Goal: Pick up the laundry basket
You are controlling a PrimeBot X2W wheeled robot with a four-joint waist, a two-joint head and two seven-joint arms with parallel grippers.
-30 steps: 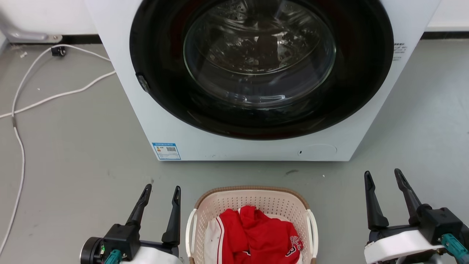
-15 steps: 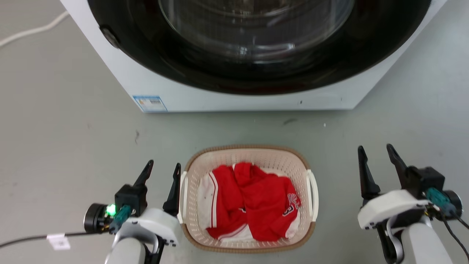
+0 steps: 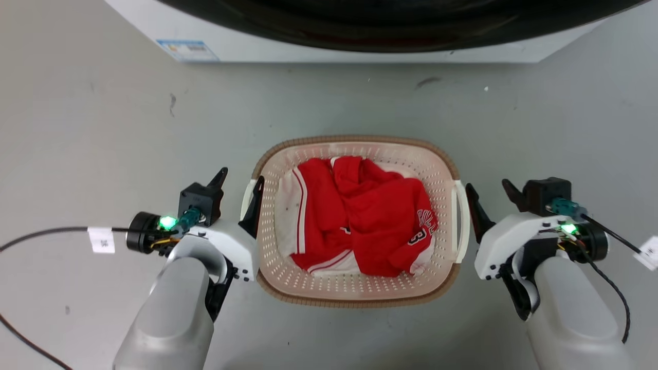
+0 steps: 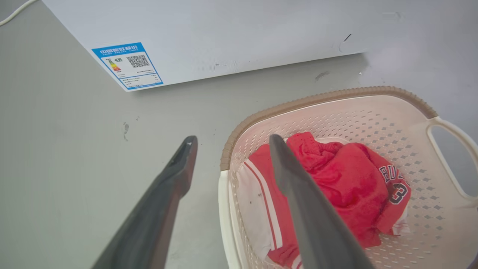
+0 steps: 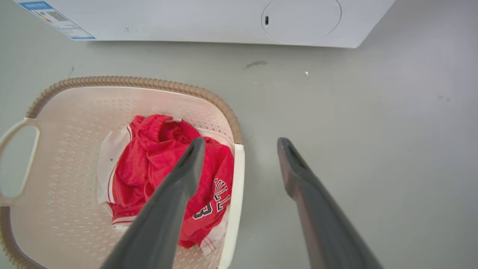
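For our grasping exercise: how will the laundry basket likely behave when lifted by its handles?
The laundry basket probably lifts light: perforated plastic walls, only red and white clothing inside. It likely stays stiff, though the thin handles may flex. Raised unevenly, it could tilt and the clothing slide.

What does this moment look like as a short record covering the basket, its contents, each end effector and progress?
basket: laundry basket on the floor, in front of the washer
contents: red and white clothes
left end effector: open, fingers astride the left handle
right end effector: open, fingers beside the right handle
progress: basket not yet gripped or lifted
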